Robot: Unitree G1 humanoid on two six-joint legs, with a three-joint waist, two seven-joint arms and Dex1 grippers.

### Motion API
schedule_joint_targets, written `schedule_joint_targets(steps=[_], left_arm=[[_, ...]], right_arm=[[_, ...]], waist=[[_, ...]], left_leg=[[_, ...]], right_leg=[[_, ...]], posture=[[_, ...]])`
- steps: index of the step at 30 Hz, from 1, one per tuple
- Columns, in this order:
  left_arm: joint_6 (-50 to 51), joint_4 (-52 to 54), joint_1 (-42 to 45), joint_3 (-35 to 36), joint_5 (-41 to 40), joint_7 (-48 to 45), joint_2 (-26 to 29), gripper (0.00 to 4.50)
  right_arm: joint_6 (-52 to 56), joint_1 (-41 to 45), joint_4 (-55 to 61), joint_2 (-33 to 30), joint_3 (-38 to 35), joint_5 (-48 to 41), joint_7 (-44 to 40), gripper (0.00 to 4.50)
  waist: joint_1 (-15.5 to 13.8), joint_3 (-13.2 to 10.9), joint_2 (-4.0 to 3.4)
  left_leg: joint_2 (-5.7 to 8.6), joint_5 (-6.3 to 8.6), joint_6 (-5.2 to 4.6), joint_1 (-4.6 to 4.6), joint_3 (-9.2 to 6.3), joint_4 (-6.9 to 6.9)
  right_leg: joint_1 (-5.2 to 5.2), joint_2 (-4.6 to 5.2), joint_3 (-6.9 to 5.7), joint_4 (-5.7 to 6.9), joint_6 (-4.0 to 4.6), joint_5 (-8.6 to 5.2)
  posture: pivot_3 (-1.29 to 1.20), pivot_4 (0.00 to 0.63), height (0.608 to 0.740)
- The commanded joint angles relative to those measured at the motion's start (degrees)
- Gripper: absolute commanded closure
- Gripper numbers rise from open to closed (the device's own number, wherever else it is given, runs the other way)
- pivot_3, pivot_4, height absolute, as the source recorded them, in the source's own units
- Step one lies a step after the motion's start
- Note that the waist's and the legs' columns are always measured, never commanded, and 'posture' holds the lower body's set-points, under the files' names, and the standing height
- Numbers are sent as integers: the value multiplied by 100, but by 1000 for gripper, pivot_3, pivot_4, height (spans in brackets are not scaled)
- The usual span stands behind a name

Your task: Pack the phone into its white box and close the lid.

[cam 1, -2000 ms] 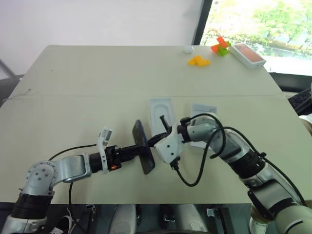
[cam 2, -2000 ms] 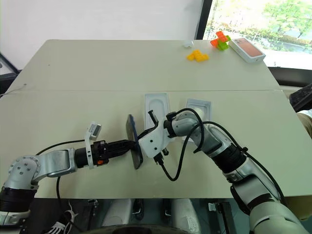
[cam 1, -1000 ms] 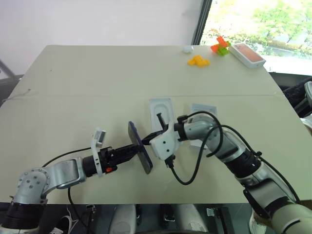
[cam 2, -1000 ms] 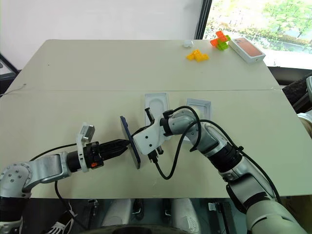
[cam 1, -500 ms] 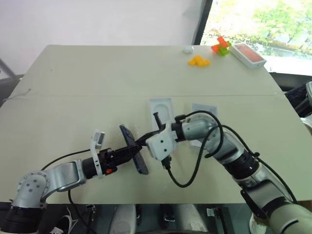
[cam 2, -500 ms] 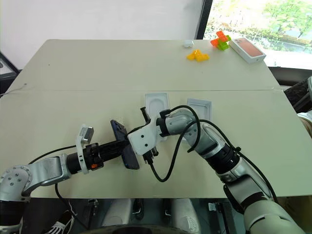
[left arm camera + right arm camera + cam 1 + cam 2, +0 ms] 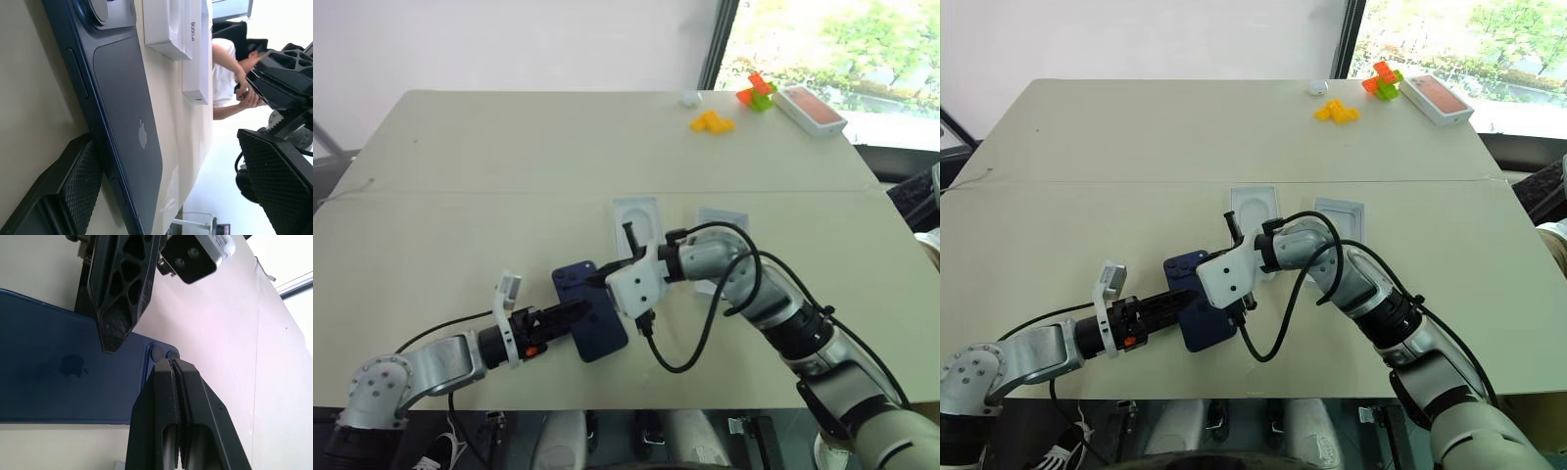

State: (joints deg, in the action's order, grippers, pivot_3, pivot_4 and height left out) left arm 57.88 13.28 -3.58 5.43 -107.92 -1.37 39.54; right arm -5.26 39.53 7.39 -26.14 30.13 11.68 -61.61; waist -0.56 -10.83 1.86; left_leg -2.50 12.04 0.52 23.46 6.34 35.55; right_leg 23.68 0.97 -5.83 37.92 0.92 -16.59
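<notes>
Left tool: fingers wide, straddling the near end of the phone, one finger at its edge, not clamped; you have it closing to grip the phone

Phone: lies flat, glossy back up, on the bench near the front edge, camera cluster toward the far end; it is well short of any box, so packing is not yet begun by my reading

Right tool: fingers pressed together, holding nothing, tip poised just over the phone's far camera corner; contact I cannot tell. Shut like that it reads as a pusher, set to pin or slide the phone

Thin tray with oval recess: just beyond the right tool

White box: right of the tray, partly behind your right arm, open side hard to judge

Red-topped box and coloured blocks: far right corner, out of the way
</notes>
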Motion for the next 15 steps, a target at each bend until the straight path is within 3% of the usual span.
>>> schedule_joint_targets(steps=[1, 2, 9, 15], left_arm=[[-65, -91, 47, 20, 72, 36, -102, 623], [-101, -129, 49, 30, 17, 81, -167, 918], [-212, -246, -21, 91, -80, 181, -506, 4476], [-196, -357, -27, 85, -188, 185, -632, 4476]], right_arm=[[-130, 118, 39, -1, -122, 12, 84, 4500], [-148, 118, 21, -12, -128, 17, 87, 4500], [-229, 110, -53, -105, -163, 55, 107, 4500], [-266, 183, -148, -168, -229, 109, 153, 4500]], waist=[[-2, 0, 0], [-3, 0, 0], [-8, -2, -5], [-8, -2, -7]], left_leg=[[0, 0, 0, 0, 0, 0], [0, 0, 0, 0, 0, 0], [0, 0, -1, 2, 0, 0], [0, 0, -2, 0, 0, 0]], right_leg=[[0, 0, 0, -1, 0, 0], [0, 0, 0, -1, 0, 0], [-1, 0, 0, -4, -1, 0], [-3, -1, -1, -3, -2, 1]], posture=[[0, 150, 737], [0, 150, 737], [0, 150, 737], [0, 150, 737]])
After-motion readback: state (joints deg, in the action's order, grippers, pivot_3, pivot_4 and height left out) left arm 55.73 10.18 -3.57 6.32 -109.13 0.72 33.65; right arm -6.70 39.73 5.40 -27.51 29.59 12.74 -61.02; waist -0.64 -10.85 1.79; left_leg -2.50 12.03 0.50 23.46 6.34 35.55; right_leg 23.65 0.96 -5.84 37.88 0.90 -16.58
